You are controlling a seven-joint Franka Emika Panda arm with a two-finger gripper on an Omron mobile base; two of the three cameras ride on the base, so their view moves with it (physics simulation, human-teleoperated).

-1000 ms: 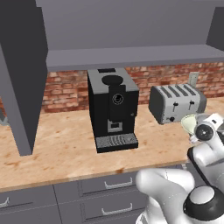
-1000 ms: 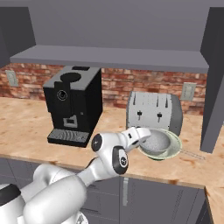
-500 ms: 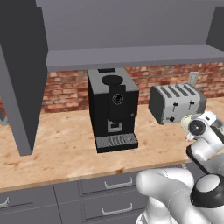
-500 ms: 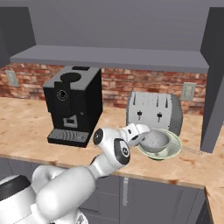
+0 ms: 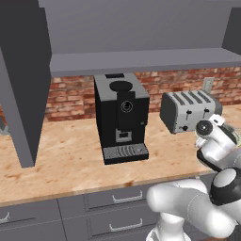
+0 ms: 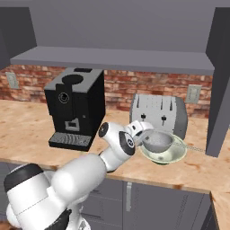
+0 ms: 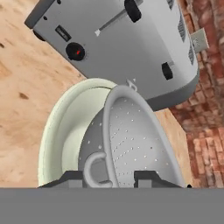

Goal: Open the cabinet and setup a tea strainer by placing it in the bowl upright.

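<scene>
So the cabinet (image 6: pixel 121 27) is open overhead, with the black coffee machine (image 6: pixel 75 108) on the wooden counter (image 6: pixel 27 130) well to the left of the toaster (image 6: pixel 158 114). Just in front of the toaster sits the pale bowl (image 6: pixel 167 155), and the strainer (image 6: pixel 157 141) is resting in it with its mesh cup facing up and its thin wire handle poking out to the right over the rim. The gripper (image 7: pixel 107 176) is wide open around the strainer's rim, fingertips either side of it, right at the bowl's left edge.
</scene>
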